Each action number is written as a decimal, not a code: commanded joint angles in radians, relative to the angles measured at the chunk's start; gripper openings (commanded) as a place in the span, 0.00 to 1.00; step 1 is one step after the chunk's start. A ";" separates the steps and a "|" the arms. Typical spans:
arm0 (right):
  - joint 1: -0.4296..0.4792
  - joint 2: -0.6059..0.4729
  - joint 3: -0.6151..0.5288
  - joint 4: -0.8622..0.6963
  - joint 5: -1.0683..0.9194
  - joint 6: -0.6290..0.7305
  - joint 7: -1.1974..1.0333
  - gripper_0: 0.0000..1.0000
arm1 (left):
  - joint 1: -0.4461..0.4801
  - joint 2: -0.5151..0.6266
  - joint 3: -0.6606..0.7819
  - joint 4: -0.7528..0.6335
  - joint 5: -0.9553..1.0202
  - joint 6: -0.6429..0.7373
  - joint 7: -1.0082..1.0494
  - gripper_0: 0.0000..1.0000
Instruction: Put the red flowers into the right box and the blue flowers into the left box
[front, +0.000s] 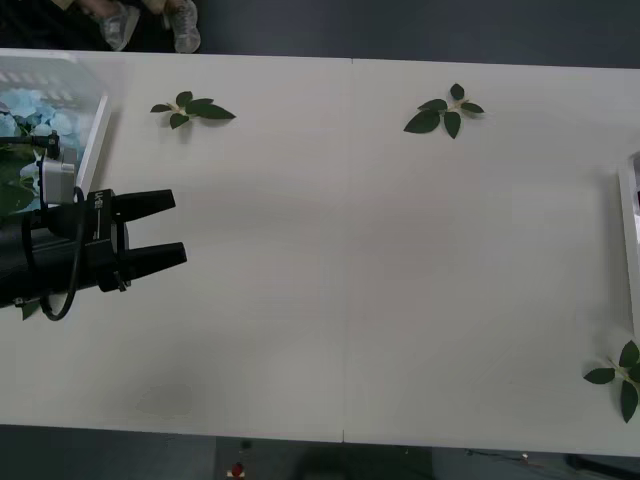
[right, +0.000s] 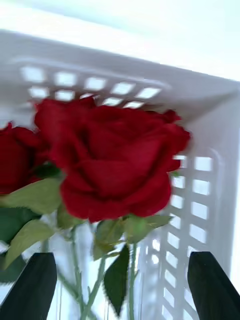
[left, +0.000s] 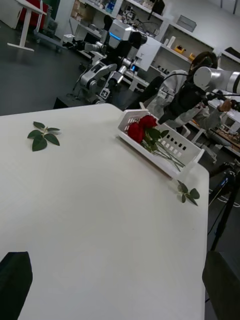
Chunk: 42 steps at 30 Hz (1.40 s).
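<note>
Two grippers, both with fingers spread and nothing held. The right gripper (right: 122, 287) hangs just over the right box (right: 200, 180), its black fingers parted either side of the roses (right: 112, 160), whose stems run down between them without being pinched — so the step in hand looks like a release. To finish it well, I would lift straight up and clear of the heads before swinging away, lest a finger catch a leaf and drag a stem over the rim. At least two roses lie in that slotted white box. The left gripper (front: 172, 228) is held well above the table (front: 350, 280) just beside the left box (front: 98, 125), which holds blue flowers (front: 35, 115) — no flowers lie on the table, just leaf sprigs (front: 192, 109).
</note>
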 joint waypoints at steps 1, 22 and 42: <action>-0.007 -0.033 -0.024 -0.084 -0.016 0.095 0.011 0.77 | 0.017 0.034 -0.010 -0.016 0.010 -0.005 0.006 1.00; 0.411 0.179 -0.384 -1.178 -0.041 0.451 0.140 0.77 | 0.017 0.034 -0.010 -0.016 0.010 -0.005 0.006 1.00; 0.405 0.573 -0.417 -1.297 -0.173 0.683 0.695 0.77 | 0.017 0.034 -0.010 -0.016 0.010 -0.005 0.006 1.00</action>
